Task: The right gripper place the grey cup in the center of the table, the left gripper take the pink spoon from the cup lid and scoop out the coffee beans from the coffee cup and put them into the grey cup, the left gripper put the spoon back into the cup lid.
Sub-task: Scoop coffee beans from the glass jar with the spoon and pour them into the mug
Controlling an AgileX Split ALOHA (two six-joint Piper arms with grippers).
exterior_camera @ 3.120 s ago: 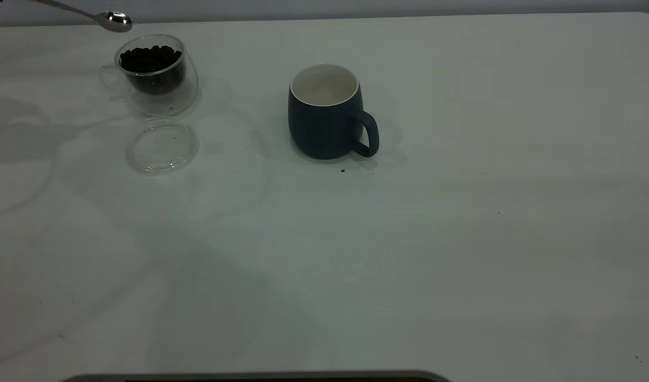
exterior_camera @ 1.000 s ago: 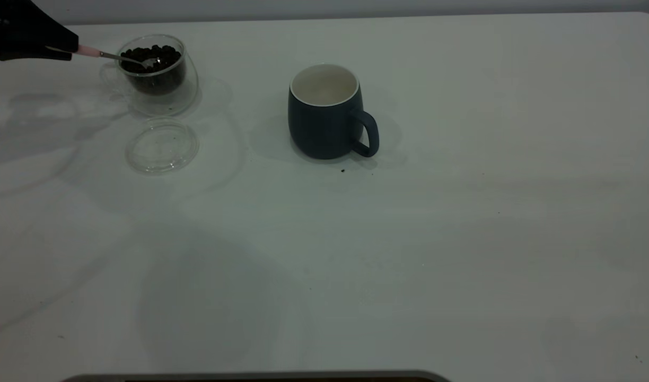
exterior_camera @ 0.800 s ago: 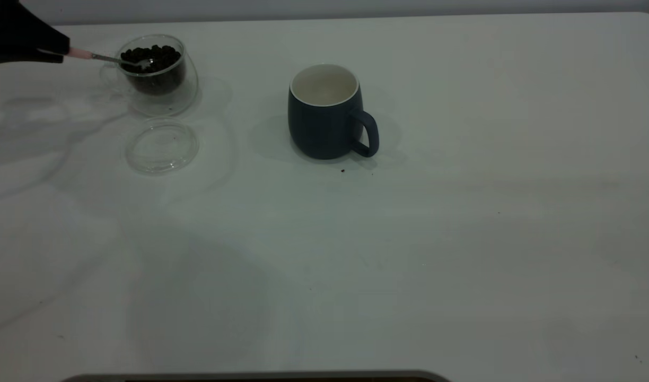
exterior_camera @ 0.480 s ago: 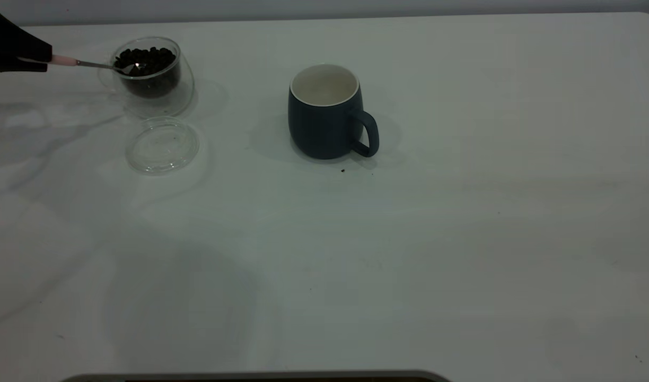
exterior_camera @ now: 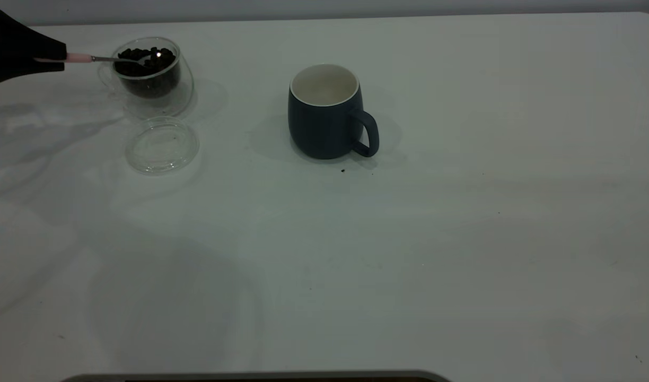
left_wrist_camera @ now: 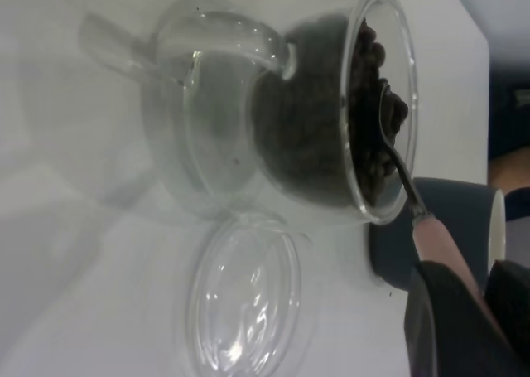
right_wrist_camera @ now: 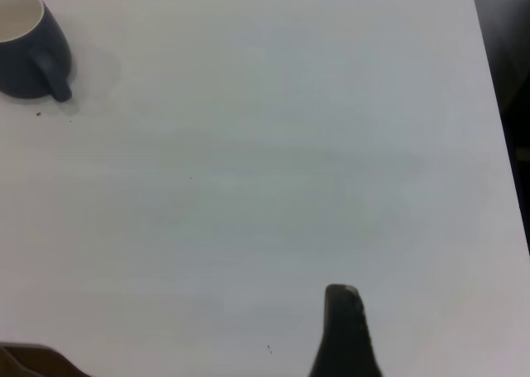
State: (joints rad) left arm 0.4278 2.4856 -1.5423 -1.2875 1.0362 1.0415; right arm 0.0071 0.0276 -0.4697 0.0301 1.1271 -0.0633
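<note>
The grey cup (exterior_camera: 324, 119) stands upright and empty at the table's middle, its handle turned toward the front right. The clear coffee cup (exterior_camera: 152, 85) holds the coffee beans (exterior_camera: 144, 71) at the far left. The clear cup lid (exterior_camera: 161, 145) lies flat and empty just in front of it. My left gripper (exterior_camera: 59, 56) is left of the coffee cup, shut on the pink spoon (exterior_camera: 79, 57). The spoon's silver bowl lies among the top beans (left_wrist_camera: 364, 137). The left wrist view shows the spoon handle (left_wrist_camera: 435, 236) in my left gripper (left_wrist_camera: 480, 311).
The white table (exterior_camera: 436, 239) is bare from the grey cup to its right edge, apart from a few dark specks near the cup's base. The right gripper (right_wrist_camera: 344, 311) hovers over the right side, far from the grey cup (right_wrist_camera: 25, 58).
The spoon came down from above and behind the coffee cup into the beans. The gripper then drew left, nudging the cup slightly left, and has since moved back right and lifted a little.
</note>
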